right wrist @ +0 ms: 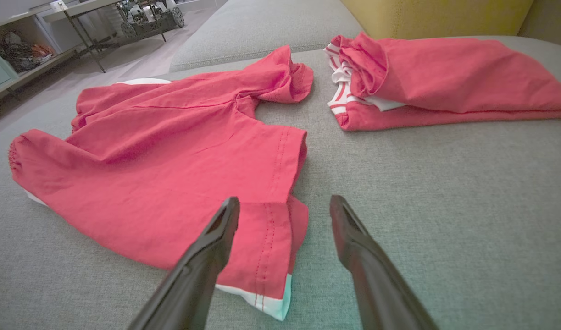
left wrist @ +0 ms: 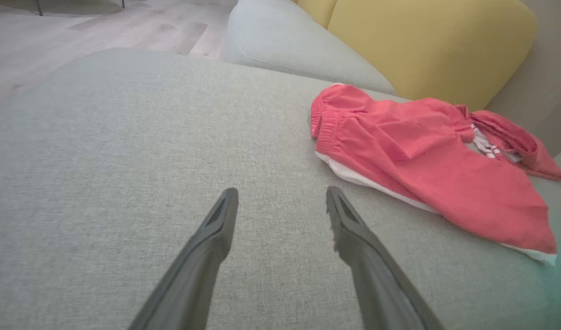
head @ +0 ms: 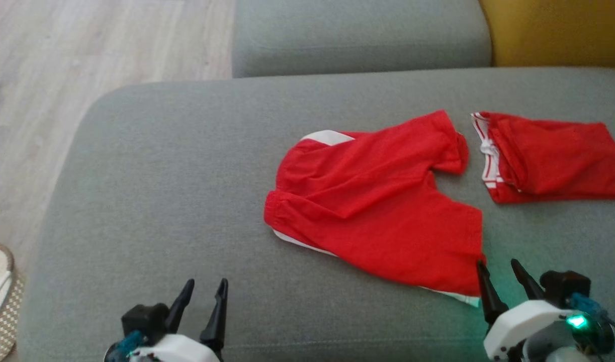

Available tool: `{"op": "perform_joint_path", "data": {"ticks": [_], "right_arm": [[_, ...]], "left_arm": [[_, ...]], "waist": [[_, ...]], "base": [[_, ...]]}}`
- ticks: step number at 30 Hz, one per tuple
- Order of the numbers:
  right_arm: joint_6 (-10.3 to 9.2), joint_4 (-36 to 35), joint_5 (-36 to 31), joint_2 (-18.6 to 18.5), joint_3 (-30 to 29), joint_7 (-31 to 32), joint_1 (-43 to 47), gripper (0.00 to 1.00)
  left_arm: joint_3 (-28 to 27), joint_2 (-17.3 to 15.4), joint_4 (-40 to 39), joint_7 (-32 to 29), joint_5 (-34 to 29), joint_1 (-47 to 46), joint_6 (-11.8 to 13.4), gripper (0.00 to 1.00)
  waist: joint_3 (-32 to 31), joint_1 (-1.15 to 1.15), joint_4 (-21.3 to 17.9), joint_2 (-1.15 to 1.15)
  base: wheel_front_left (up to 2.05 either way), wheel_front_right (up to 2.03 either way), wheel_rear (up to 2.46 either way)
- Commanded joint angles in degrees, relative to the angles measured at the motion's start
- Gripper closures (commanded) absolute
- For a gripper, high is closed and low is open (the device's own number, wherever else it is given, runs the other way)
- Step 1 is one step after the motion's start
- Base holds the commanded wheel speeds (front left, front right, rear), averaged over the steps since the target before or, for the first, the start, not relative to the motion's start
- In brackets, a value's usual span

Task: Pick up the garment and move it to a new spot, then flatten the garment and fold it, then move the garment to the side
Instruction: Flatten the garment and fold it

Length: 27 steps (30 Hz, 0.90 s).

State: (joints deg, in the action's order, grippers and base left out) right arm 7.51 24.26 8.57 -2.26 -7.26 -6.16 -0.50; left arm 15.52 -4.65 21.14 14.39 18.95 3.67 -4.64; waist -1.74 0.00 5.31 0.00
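Left end effector (head: 206,280) open, empty. Right end effector (head: 496,262) open, empty, beside rumpled red cloth shorts (head: 372,201). I'd pinch the near hem corner (head: 465,284), both layers.

I log the garment (head: 372,201) as thin red cloth, matt and creased, with stitched hems and smooth white trim. The second red piece (head: 553,156) looks like the same cloth, with striped white banding. The sofa seat (head: 161,201) is grey coarse-weave upholstery, matt. The cushion (head: 553,30) is yellow fabric. The floor (head: 86,40) reads as pale wood-grain boards, low sheen. The fingers of the left gripper (head: 205,282) and right gripper (head: 498,263) look dark, smooth and matt; the right's white housing (head: 518,322) is slightly glossy.
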Motion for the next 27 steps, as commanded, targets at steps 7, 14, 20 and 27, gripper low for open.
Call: {"op": "perform_joint_path", "data": {"ticks": [7,14,20,27], "right_arm": [[-0.02,-5.42,1.02,-0.62,4.33,-0.99,-4.39,0.00],[-0.02,-7.46,0.97,-0.62,4.80,-0.85,-5.46,0.00],[-0.02,-7.80,0.76,-0.62,3.95,-1.09,-6.21,0.00],[-0.02,-6.60,0.74,-0.62,3.92,-1.45,-6.27,0.00]], "left_arm": [[0.87,-0.80,9.41,0.28,-3.22,-12.85,-1.18,0.00],[3.87,-3.22,18.83,0.01,-5.97,-22.51,-2.04,0.00],[7.23,-4.44,24.92,0.35,-6.19,-28.99,-2.70,0.00],[11.14,-5.10,24.40,0.58,-4.16,-29.80,-2.82,0.00]], "waist": [[6.10,0.00,-5.80,0.00],[9.83,0.00,-9.03,0.00],[11.66,0.00,-10.85,0.00],[11.27,0.00,-10.76,0.00]], "base": [[0.00,0.00,0.00],[0.00,0.00,0.00],[0.00,0.00,0.00],[0.00,0.00,0.00]]}}
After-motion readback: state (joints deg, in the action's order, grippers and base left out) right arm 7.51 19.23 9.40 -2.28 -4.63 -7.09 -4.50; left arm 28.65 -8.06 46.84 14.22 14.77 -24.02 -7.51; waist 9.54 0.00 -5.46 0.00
